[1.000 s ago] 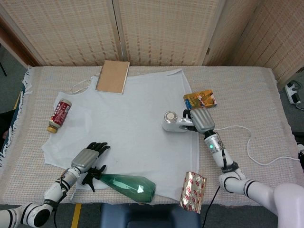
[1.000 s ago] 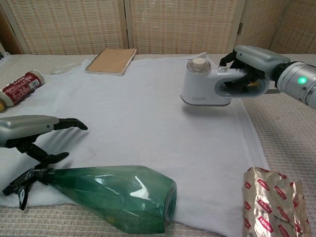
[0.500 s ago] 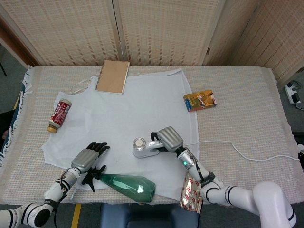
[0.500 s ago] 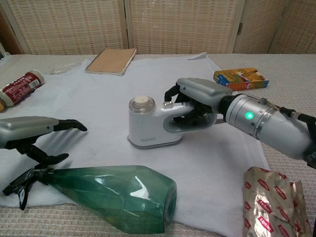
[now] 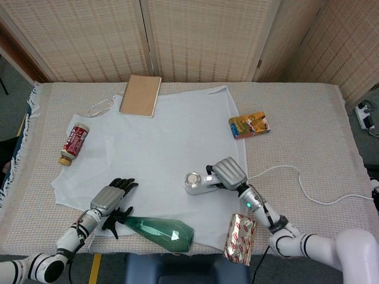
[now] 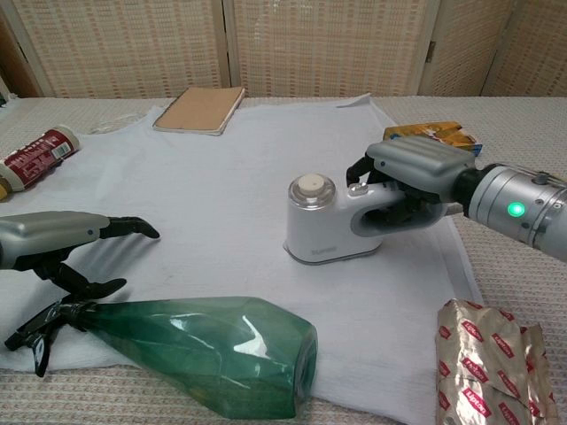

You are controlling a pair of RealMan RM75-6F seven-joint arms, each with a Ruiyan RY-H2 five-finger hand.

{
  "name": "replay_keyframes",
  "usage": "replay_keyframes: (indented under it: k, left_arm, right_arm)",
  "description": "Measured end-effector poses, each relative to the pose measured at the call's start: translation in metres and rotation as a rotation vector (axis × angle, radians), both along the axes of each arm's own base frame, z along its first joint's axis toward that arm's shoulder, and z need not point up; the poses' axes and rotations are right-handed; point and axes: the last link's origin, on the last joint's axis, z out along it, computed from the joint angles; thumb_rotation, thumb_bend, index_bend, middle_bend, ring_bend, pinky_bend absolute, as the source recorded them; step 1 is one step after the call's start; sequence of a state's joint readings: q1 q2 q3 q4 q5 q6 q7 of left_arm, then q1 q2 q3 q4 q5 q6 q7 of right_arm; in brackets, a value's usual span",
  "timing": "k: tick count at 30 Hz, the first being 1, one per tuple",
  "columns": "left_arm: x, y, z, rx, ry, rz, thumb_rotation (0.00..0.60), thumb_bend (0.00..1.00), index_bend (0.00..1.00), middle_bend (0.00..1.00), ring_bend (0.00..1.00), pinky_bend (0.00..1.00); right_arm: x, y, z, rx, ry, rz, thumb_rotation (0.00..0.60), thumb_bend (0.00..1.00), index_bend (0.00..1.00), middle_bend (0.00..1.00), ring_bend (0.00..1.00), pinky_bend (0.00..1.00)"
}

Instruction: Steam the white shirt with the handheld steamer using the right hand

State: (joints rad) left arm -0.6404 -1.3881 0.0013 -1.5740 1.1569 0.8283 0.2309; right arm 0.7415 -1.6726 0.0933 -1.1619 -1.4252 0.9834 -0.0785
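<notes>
The white shirt (image 5: 160, 142) (image 6: 230, 186) lies spread flat over the table's middle. My right hand (image 5: 228, 173) (image 6: 412, 177) grips the handle of the white handheld steamer (image 5: 195, 183) (image 6: 321, 223), whose base rests on the shirt near its front right part. A white cord (image 5: 308, 192) trails right from it. My left hand (image 5: 109, 200) (image 6: 53, 241) rests at the shirt's front left corner, fingers apart and holding nothing, just behind the nozzle of a green spray bottle (image 5: 159, 229) (image 6: 195, 350).
A brown notebook (image 5: 141, 95) lies on the shirt's far edge. A red sauce bottle (image 5: 73, 142) lies at the left, an orange box (image 5: 249, 125) at the right, a foil snack pack (image 5: 240, 238) (image 6: 496, 363) at the front right. Folding screens stand behind the table.
My right hand has slid the steamer a little to the right and slightly away after a long sweep toward the front. The left hand and green bottle have stayed put.
</notes>
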Motion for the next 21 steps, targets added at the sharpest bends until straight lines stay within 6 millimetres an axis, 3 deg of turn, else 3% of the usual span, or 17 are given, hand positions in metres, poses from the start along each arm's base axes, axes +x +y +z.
replay_keyframes:
  k: [12,17,21]
  left_arm:
    - [-0.002,0.0,0.0,0.009,0.005,0.004,0.382,0.48,0.12,0.05,0.0,0.0]
    - [-0.002,-0.001,0.001,0.013,0.0,0.004,0.385,0.47,0.12,0.05,0.0,0.0]
    - [-0.001,-0.001,0.002,0.016,-0.005,0.002,0.385,0.48,0.12,0.05,0.0,0.0]
  right_arm:
    - [-0.058,-0.016,0.046,-0.136,0.035,-0.141,0.6,0.98,0.8,0.8,0.84,0.98]
    - [-0.051,-0.018,0.059,-0.159,-0.086,-0.161,0.6,0.98,0.8,0.8,0.84,0.98]
    - [-0.029,-0.013,0.051,-0.124,-0.157,-0.124,0.6,0.98,0.8,0.8,0.84,0.98]
